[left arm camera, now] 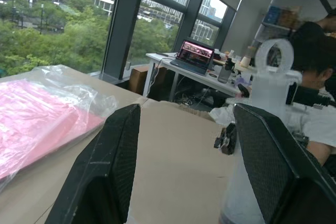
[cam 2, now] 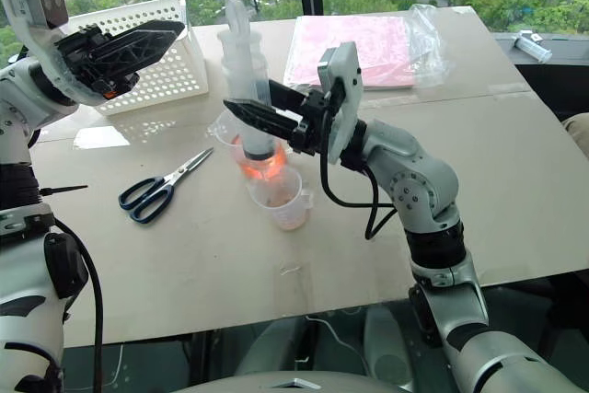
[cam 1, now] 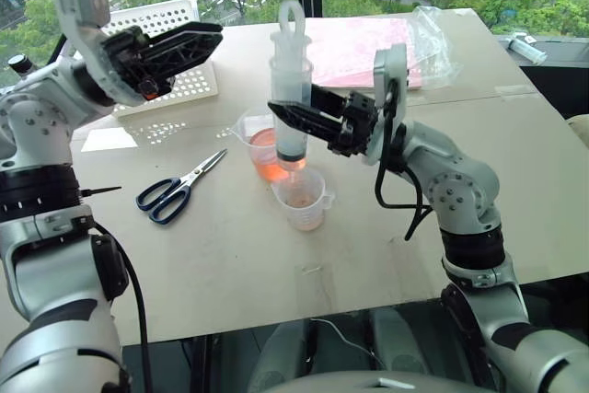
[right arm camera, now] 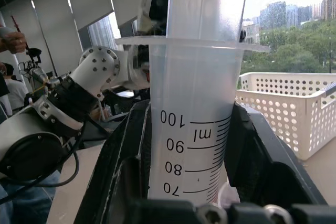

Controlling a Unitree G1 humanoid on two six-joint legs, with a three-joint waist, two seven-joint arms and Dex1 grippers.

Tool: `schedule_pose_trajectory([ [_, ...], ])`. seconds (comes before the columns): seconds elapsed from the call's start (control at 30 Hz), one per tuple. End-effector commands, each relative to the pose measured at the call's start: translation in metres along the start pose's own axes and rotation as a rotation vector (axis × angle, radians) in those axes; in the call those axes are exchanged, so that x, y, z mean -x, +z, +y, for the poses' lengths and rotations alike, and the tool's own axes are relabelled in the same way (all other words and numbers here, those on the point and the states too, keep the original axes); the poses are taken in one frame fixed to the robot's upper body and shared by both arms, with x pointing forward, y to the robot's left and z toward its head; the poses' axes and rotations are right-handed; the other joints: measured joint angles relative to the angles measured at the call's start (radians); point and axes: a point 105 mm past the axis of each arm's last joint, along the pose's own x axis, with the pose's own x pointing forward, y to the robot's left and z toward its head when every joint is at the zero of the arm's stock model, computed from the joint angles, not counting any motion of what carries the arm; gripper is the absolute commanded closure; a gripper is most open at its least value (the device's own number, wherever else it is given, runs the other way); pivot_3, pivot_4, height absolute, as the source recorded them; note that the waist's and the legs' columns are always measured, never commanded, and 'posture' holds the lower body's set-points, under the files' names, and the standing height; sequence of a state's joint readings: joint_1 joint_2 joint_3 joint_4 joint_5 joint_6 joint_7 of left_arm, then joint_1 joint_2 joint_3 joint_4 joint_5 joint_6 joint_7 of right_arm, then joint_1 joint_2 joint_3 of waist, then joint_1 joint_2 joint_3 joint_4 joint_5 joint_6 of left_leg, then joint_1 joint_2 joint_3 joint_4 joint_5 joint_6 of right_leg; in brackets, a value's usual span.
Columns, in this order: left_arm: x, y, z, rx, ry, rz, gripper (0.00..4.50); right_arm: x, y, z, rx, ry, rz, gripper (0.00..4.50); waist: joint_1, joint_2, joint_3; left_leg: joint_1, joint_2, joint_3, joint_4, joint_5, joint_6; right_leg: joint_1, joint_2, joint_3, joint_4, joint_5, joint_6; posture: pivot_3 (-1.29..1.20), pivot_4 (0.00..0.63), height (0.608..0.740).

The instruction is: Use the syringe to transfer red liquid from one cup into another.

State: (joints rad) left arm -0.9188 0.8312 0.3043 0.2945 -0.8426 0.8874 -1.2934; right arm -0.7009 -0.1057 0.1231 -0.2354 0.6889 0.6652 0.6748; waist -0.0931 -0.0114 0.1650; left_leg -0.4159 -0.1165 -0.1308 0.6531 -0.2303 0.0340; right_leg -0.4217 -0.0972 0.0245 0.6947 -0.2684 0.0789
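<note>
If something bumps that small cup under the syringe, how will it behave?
The small cup is clear thin plastic with almost no liquid in it, so it is probably light and would slide or tip easily. The syringe tip hangs just above it, so a sideways nudge looks risky.

table (cam 1: pixel 386 227): tan | on it: scissors (cam 1: pixel 179 189); white basket (cam 1: pixel 184 52); pink bag (cam 1: pixel 354 48); larger cup (cam 1: pixel 256 140); smaller cup (cam 1: pixel 302 200)
</note>
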Motion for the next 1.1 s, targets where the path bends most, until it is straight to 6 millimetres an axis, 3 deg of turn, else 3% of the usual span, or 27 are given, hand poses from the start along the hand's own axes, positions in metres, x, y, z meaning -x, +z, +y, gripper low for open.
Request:
schedule_pose_trajectory([
  [0.03,-0.014,0.013,-0.023,-0.046,-0.119,-0.019,1.63,-0.005,0.011,0.012,0.079,0.045,-0.045,3.02,0.000,0.000,0.000,0.000,0.000,0.000,0.000,0.000,0.000,0.000,0.000,0.000,0.000,0.000,0.000,0.00,0.150,0.740],
  [0.33,-0.033,0.004,-0.041,-0.075,-0.204,0.052,1.63,0.005,-0.013,0.002,0.171,0.008,0.026,3.02,0.005,0.000,0.000,0.000,0.000,0.000,0.000,0.000,0.000,0.000,0.000,0.000,0.000,0.000,0.000,0.00,0.150,0.740],
  [1.1,-0.038,-0.019,-0.039,-0.028,-0.294,0.119,1.63,0.002,-0.010,0.005,0.206,0.036,0.018,3.02,0.026,0.000,0.000,0.000,0.000,0.001,0.000,0.000,0.000,0.000,0.003,0.000,-0.001,0.000,0.000,0.00,0.150,0.740],
])
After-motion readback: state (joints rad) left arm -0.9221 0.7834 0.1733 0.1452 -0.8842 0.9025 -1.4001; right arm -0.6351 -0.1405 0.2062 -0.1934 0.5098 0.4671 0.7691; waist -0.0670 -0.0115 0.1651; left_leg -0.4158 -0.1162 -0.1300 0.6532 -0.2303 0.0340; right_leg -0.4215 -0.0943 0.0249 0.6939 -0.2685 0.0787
